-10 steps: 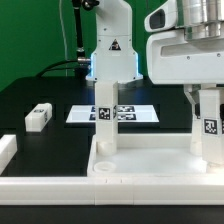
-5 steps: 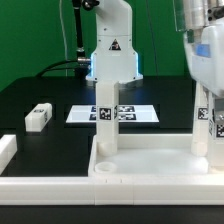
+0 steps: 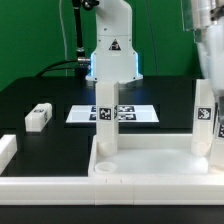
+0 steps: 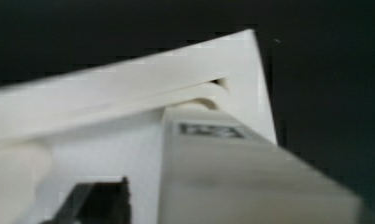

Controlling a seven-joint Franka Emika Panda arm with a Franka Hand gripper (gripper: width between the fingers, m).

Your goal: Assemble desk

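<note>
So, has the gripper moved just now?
Yes. The gripper moved sideways near the upright white block leg, judged against the fixed white robot base behind.

No actual words or numbers I can read. Just a dark triangle sticker [image 3: 113, 45] on my base [image 3: 112, 68], plus black-and-white square tags on the middle leg [image 3: 106, 135], the leg at the exterior view's right [image 3: 205, 135] and the marker board [image 3: 140, 114].

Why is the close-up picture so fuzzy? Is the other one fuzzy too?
Wrist view: the leg is very close to the camera, soft and out of focus. Exterior view: mostly sharp; only the gripper at the top is smeared.
</note>
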